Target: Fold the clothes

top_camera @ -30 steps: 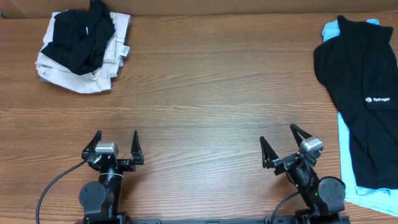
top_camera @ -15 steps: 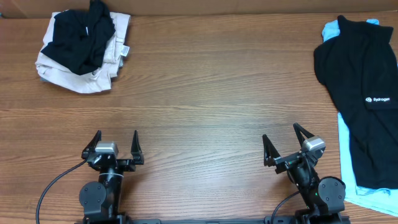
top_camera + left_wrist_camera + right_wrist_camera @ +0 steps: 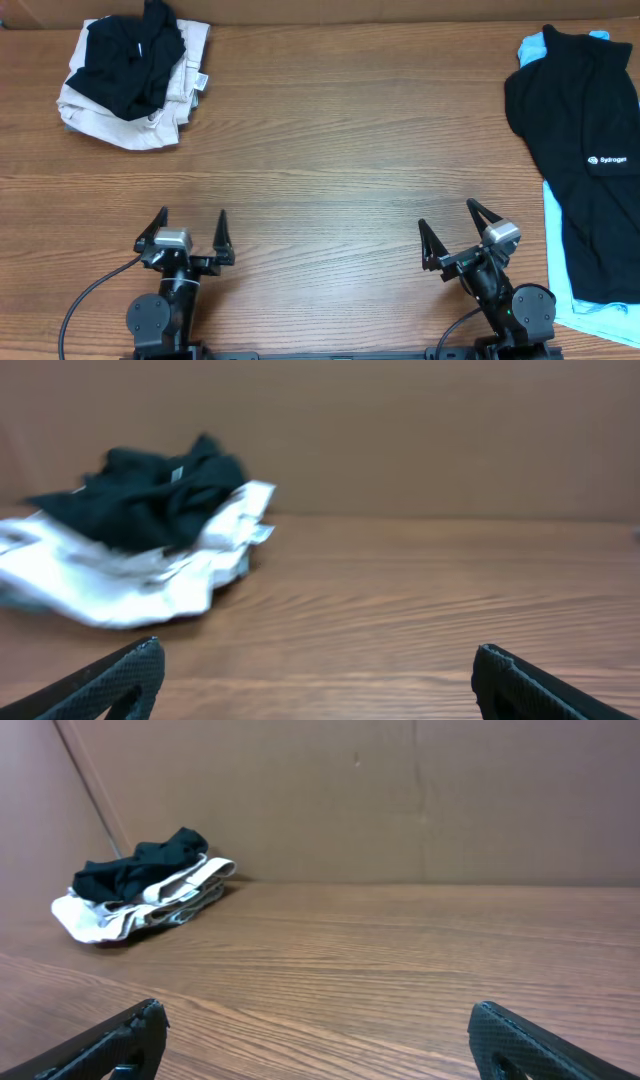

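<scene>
Two lots of clothes bracket the tabletop (image 3: 330, 150): a black top (image 3: 585, 130) lying over a light-blue T-shirt (image 3: 595, 315) at the right edge, a crumpled beige-and-black pile (image 3: 120, 90) far left. The left tool (image 3: 190, 215) and right tool (image 3: 446, 215) stand open, empty. A deep pinch on the top could drag the T-shirt along too.

a brown wood-grain table (image 3: 330, 150) carries a crumpled beige fabric garment (image 3: 100, 118) at its far left corner, with a bunched black piece (image 3: 128, 60) on top. along the table's right edge lies a flat light-blue t-shirt (image 3: 585, 315), with a black top with a small white logo (image 3: 575, 120) spread over it.
</scene>
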You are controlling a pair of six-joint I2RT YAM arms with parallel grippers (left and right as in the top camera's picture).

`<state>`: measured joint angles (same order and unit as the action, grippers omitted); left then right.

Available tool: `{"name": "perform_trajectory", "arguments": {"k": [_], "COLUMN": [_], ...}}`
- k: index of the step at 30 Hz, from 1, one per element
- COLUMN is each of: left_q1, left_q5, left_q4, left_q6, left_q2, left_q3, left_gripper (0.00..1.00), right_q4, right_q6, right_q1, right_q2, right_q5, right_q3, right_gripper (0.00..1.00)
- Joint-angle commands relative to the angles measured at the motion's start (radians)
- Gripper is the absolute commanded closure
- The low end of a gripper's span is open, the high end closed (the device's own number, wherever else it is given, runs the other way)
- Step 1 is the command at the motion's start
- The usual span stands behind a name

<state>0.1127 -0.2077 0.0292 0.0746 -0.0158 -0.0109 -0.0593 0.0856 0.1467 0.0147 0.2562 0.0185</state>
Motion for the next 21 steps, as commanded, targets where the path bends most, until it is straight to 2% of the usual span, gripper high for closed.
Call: {"name": "perform_trajectory", "arguments": {"k": [1,6,11,16,21], "left_q1": [-0.005,-0.005,-0.005,-0.005,-0.005], "left_q5": [-0.146,-0.149,-0.153,-0.152,-0.153], "left_q4": [-0.005,0.130,0.242,0.411,0.598], "left_q6": [0.019,0.019,0.019,0.019,0.019], "left_q2": [0.011,0.009,-0.049,-0.201,-0.422], "left_q3": [-0.011,-0.121,-0.299,-0.526,-0.791], "left_gripper": [0.00,0.00,0.00,0.00,0.00], "right_q4": [-0.001,-0.026,-0.100,-0.240,-0.485], "right_q6": [0.027,0.025,0.018,-0.020,-0.027], "right_q1": [0.004,0.004,0.004,0.004,0.004], "right_q2": [-0.011,0.002,0.102,0.286,0.544], "right_q5": [0.027,0.029,0.029,0.026,0.026], "right_q3": [0.015,0.131,0.317,0.574,0.902], "right_gripper": [0.00,0.00,0.00,0.00,0.00]}}
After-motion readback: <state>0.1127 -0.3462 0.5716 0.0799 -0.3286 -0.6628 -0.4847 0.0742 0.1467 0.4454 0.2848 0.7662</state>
